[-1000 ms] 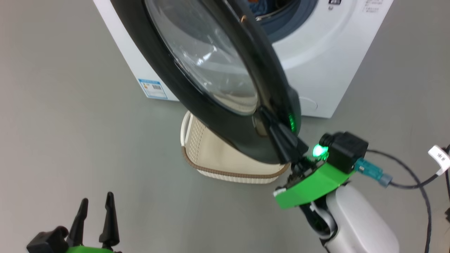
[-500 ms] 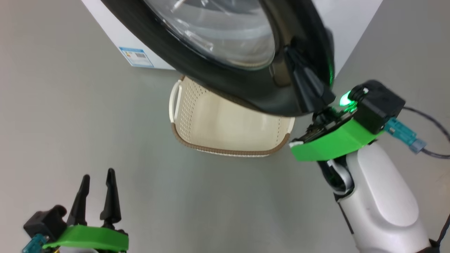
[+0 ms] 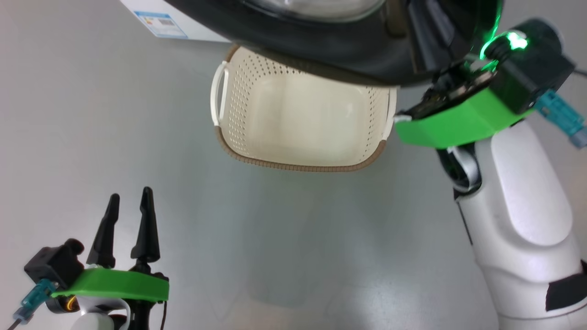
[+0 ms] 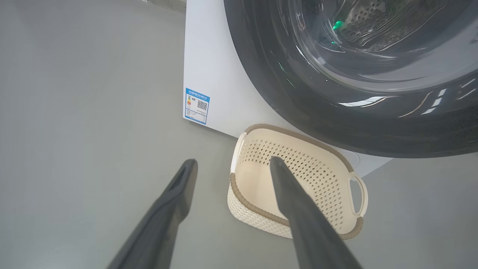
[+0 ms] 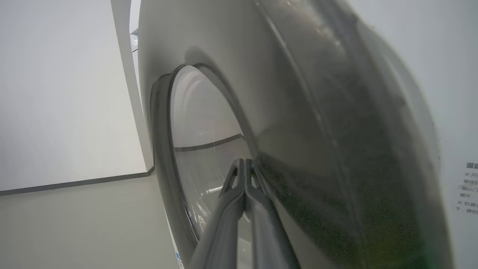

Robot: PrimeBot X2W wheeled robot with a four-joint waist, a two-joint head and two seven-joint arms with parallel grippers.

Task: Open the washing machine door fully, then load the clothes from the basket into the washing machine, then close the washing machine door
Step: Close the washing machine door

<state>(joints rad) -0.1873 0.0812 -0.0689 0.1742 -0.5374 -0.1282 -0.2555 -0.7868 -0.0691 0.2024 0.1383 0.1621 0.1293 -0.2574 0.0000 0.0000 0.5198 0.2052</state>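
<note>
The washing machine door (image 3: 321, 46), black-rimmed with a bulging glass window, hangs across the top of the head view above the basket (image 3: 293, 166). The cream perforated basket is empty; the clothes are out of view. My right gripper (image 5: 244, 162) is shut, its fingers pressed together and lying against the door (image 5: 317, 149) beside the glass. Its green wrist bracket (image 3: 458, 121) sits just under the door's rim. My left gripper (image 3: 130, 192) stands open over bare floor at the lower left, holding nothing. In the left wrist view its fingers (image 4: 298, 209) point toward the basket (image 4: 321, 179) and the door (image 4: 336, 112).
The white washing machine (image 4: 216, 74) carries a small blue label (image 4: 196, 105) low on its side, also seen in the head view as the label (image 3: 160, 25). Grey floor (image 3: 298, 238) stretches between me and the basket. My pale right forearm (image 3: 518, 220) rises at the right.
The head view has shifted, so machine, door and basket slid up the picture. My right gripper stayed against the door's rim as the door swung. The left gripper remains open.
</note>
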